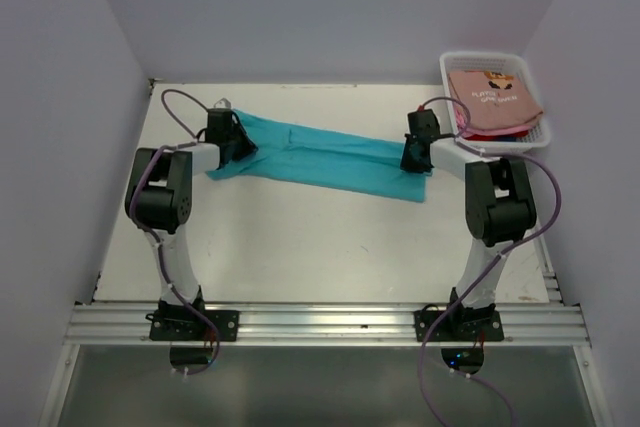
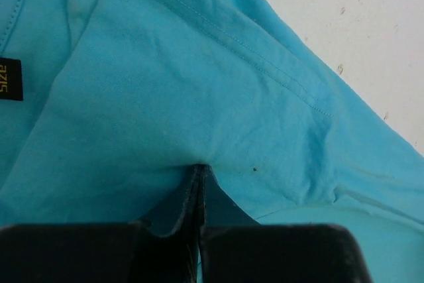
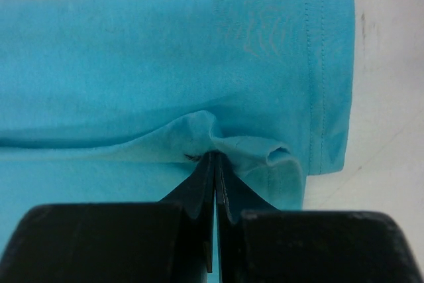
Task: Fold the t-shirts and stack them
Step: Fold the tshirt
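A teal t-shirt (image 1: pixel 320 159) lies as a long narrow band across the far half of the table. My left gripper (image 1: pixel 240 150) is shut on its left end; in the left wrist view the fingertips (image 2: pixel 200 169) pinch a bunch of teal cloth (image 2: pixel 199 97) beside a black size tag (image 2: pixel 10 79). At the band's right end my right gripper (image 1: pixel 413 160) is shut too, and in the right wrist view its fingertips (image 3: pixel 214 157) pinch a fold of the teal shirt (image 3: pixel 165 57) near the hemmed edge (image 3: pixel 318 84). A salmon-pink t-shirt (image 1: pixel 493 97) lies on top of others in the basket.
A white plastic basket (image 1: pixel 540 137) stands at the far right corner, with red and blue cloth edges (image 1: pixel 497 134) showing under the pink shirt. White walls close in the table on the left, back and right. A metal rail (image 1: pixel 320 322) runs along the near edge.
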Controlling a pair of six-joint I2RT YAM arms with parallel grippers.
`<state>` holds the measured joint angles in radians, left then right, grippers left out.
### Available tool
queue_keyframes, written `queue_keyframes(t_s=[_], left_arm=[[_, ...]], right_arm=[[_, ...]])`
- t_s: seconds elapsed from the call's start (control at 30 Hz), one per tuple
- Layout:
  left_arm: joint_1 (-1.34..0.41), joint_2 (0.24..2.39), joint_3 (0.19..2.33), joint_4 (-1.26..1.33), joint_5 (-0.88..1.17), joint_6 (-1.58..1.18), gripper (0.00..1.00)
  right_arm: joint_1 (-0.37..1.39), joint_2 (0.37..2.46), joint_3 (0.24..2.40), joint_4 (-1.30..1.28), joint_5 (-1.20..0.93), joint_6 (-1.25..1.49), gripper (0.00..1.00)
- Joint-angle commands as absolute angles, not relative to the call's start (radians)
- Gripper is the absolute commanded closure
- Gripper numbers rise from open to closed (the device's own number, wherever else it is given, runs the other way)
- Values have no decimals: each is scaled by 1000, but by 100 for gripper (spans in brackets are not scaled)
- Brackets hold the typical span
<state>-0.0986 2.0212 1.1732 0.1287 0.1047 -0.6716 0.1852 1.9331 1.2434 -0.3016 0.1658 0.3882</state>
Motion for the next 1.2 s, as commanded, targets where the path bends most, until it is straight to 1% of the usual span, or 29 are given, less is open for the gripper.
queue_keyframes(t_s=[0.0,0.2,0.23,0.3,0.43,0.57,0.7,0.87,1.0,1.1,1.17], left_arm=[[-72,2091,1227,52,89,-666,100],[-67,2206,1376,32,254,-667,100],[-67,2224,1399,29,317,-663,100],[-67,2273,1460,26,372,-657,100],[-67,2328,1514,78,533,-660,100],[-67,2379,1561,92,623,-655,100],[-67,2425,1620,52,655,-624,100],[-67,2479,1696,57,751,-640,100],[-75,2537,1750,92,819,-686,100],[-90,2621,1862,78,932,-719,100],[-106,2649,1927,52,937,-718,100]], right_arm=[[215,1892,1155,-429,147,405,100],[371,1761,982,-459,109,426,100],[392,1718,935,-465,97,434,100],[455,1672,884,-456,23,468,100],[639,1568,776,-462,3,555,100],[768,1487,721,-468,-64,629,100],[888,1396,712,-523,-57,683,100],[1024,1356,741,-549,-58,745,100],[1092,1396,782,-531,-55,759,100],[1127,1454,828,-508,-58,765,100],[1153,1488,853,-509,-31,761,100]])
